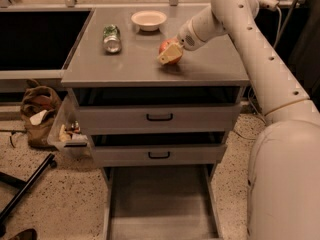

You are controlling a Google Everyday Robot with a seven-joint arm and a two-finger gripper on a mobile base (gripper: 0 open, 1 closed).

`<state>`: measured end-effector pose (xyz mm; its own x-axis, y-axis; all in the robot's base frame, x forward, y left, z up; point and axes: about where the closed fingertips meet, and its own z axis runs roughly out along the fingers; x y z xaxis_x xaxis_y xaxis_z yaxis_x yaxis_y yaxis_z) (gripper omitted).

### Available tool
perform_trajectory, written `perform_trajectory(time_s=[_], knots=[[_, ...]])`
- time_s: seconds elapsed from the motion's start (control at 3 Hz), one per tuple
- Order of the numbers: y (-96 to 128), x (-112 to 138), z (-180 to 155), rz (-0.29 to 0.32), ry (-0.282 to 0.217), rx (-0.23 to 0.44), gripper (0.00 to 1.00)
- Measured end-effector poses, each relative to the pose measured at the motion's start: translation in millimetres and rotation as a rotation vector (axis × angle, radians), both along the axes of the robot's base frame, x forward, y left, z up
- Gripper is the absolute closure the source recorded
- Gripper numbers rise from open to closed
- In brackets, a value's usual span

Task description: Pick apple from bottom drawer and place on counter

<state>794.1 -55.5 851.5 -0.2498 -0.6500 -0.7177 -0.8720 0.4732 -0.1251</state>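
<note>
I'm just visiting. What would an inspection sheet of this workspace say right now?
Surface: counter, grey and flat.
Job's things: apple at the counter, by the end effector; bottom drawer pulled open.
Clutter: can on its side; bowl behind it.
End effector: opening at apple, mid-counter.
Cables: cables at back right.
Surroundings: bag and pole on floor, left.

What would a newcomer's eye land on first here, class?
The big white arm reaching in from the right, its gripper at the red apple on the counter. Below, the bottom drawer stands pulled out toward the camera.
</note>
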Motion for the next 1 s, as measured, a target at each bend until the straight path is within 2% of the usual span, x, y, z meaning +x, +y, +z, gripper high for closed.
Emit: perform_trajectory(time_s=[0.33,0.67,1.0], knots=[[0.1,0.0,-0.1,0.000,0.000,0.000,0.00],[-1.8,-0.8,2.4,-0.007,-0.007,0.004,0.00],[-30.0,-11.9,28.6,-0.074,-0.065,0.027,0.00]])
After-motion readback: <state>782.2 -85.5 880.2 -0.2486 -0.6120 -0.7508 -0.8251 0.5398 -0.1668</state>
